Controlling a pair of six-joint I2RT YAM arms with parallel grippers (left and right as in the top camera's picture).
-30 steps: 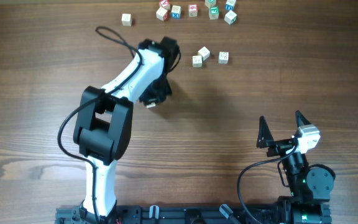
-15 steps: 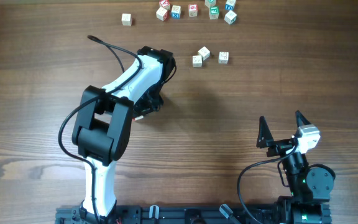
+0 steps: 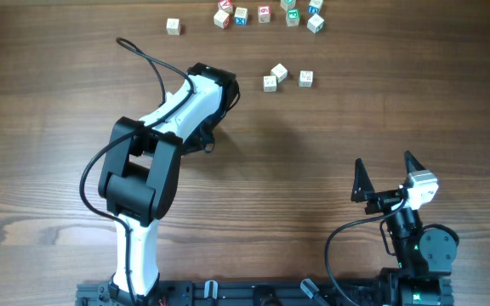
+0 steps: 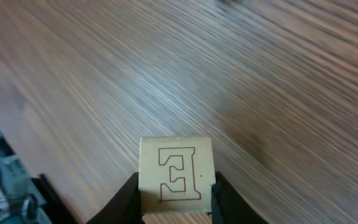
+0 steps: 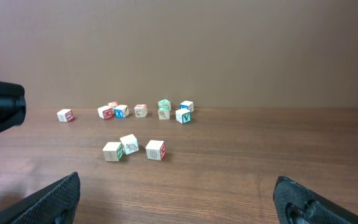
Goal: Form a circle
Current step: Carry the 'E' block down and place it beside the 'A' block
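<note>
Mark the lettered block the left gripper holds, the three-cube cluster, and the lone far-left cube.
lettered block [image 4: 176, 174], left wrist view, printed face.
three-cube cluster [image 3: 278, 73], overhead view, middle cube's top.
lone cube [image 3: 173, 26], overhead view, top face.

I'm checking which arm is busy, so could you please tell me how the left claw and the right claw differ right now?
The left claw is closed on a pale cube printed with an E; the right claw stands wide open and empty. The left claw is out over the middle of the table; the right claw sits over the right part of the table. Both have two dark fingers.
</note>
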